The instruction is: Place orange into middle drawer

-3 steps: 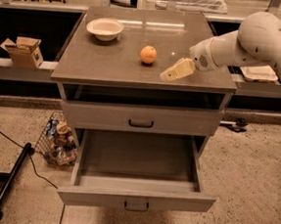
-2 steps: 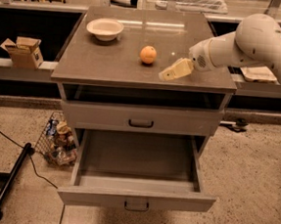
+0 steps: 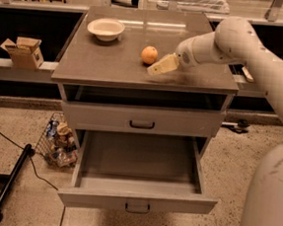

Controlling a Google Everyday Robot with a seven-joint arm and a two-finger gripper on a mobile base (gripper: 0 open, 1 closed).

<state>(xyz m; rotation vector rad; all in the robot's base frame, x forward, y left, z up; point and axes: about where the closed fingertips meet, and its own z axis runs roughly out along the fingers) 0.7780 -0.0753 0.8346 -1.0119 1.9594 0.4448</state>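
Observation:
The orange (image 3: pixel 148 54) sits on the grey cabinet top (image 3: pixel 111 63), right of the middle. My gripper (image 3: pixel 158 67) hovers just to the right of and in front of the orange, its pale fingers pointing left toward it, apart from it. The middle drawer (image 3: pixel 138 176) is pulled out below, its grey tray holding nothing, with a small loop handle (image 3: pixel 137 207) on its front.
A white bowl (image 3: pixel 105 29) stands at the top's back left. The upper drawer (image 3: pixel 142 119) with a dark handle is shut. A wire basket of packets (image 3: pixel 59 140) and a black pole (image 3: pixel 6 185) are on the floor at left. A cardboard box (image 3: pixel 24 51) sits on the left shelf.
My gripper has moved left, closer to the orange. The orange and the drawer have not moved.

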